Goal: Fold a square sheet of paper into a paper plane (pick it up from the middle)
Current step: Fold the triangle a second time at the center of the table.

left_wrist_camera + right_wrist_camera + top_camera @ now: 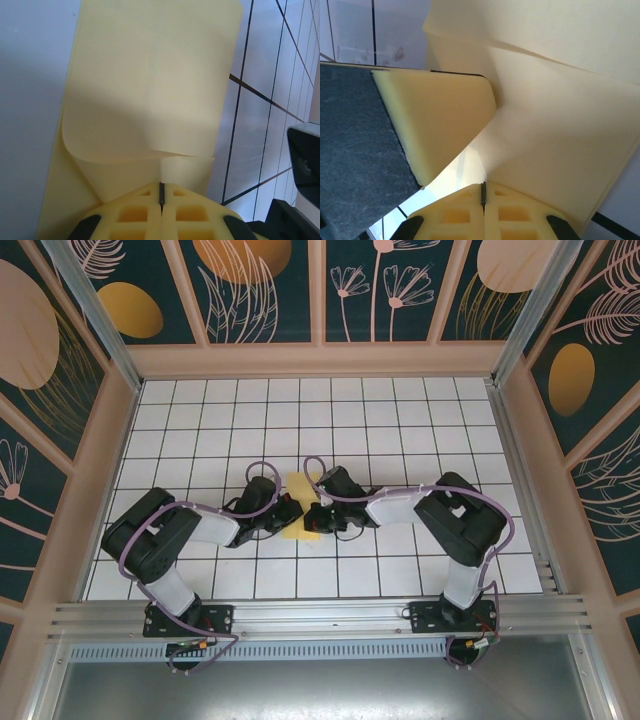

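Much of the square sheet of paper (299,486) hidden from above under the left gripper (291,512) and right gripper (317,519), meeting nose to nose midway across the tiled table (400,430); just yellow slivers beyond and before them. Cropped by the frame edges at both wrists, so outline unclear. Curls up directly ahead of the left fingers (135,216), pressed together on a thin dark seam. Rises likewise ahead of the right fingers (512,220), also pressed together, beside one left pad (440,120). Cannot tell whether paper sits inside either seam.
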Tool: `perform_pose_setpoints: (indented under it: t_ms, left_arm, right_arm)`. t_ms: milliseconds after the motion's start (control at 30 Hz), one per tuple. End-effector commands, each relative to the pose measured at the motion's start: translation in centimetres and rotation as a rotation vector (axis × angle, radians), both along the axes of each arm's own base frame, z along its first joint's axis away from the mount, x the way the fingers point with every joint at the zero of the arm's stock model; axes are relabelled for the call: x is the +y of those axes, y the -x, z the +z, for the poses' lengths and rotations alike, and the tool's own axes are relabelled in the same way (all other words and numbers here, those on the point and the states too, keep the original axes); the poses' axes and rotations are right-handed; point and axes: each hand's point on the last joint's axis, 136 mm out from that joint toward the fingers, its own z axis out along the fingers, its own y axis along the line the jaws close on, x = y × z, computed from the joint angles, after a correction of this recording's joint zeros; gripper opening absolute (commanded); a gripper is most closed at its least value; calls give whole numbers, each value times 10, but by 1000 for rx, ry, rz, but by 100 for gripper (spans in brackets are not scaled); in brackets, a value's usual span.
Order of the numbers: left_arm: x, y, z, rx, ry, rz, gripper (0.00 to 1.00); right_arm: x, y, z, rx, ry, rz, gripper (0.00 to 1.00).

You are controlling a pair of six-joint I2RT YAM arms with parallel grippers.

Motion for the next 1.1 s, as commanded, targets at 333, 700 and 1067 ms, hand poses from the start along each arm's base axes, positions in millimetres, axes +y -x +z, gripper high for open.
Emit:
perform_pose_setpoints:
  t_ms: [333,700,1067]
  left_arm:
    - [38,34,-59,170,-195,30,0]
    - [23,25,-41,101,-140,-24,0]
    - [6,11,-14,28,-69,-53,0]
  right_arm:
    - [-57,52,-21,63,109,48,0]
    - [-38,2,48,-121,-90,-26,0]
    - [-18,-13,13,-67,-49,25,0]
